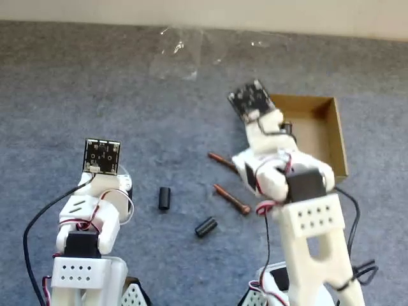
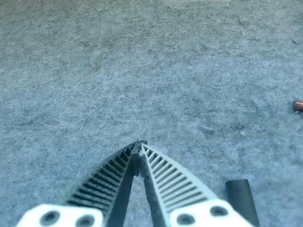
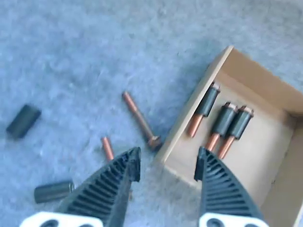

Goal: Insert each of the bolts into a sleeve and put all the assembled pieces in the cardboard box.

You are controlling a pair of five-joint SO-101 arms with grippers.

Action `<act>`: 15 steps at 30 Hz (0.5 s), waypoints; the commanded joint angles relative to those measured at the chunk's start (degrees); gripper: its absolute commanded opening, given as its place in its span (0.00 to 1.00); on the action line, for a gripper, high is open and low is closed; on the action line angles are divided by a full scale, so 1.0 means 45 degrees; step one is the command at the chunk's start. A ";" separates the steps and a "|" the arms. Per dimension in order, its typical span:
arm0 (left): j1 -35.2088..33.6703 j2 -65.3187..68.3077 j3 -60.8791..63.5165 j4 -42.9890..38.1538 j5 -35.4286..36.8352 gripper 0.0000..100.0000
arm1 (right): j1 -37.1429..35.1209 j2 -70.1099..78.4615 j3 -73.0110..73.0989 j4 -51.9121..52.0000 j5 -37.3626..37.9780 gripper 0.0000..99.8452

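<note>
My right gripper (image 3: 168, 163) is open and hangs over the near edge of the cardboard box (image 3: 259, 79), with nothing between its fingers. Three assembled bolt-and-sleeve pieces (image 3: 222, 124) lie side by side in the box (image 1: 336, 134). Two bare copper bolts lie on the carpet left of the box, one (image 1: 222, 160) farther back and one (image 1: 231, 199) nearer. Two black sleeves lie apart from them, one (image 1: 164, 198) upright in the picture and one (image 1: 205, 227) slanted. My left gripper (image 2: 139, 144) is shut and empty just above the carpet, a sleeve (image 2: 241, 196) beside it.
Grey carpet covers the whole work surface. A crumpled piece of clear plastic (image 1: 178, 54) lies at the far edge. The right arm (image 1: 306, 210) rises over the area in front of the box; the left arm (image 1: 89, 217) stands at the lower left.
</note>
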 commanded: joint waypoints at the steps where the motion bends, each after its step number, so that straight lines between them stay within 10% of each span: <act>1: -0.0127 -0.0029 -0.0147 -0.0313 -0.0039 0.01 | -0.0186 -0.1475 0.1045 0.0107 0.0195 0.17; 15: -0.0127 -0.0029 -0.0147 -0.0313 -0.0039 0.01 | -0.4093 -0.6828 0.5441 0.0147 0.1035 0.17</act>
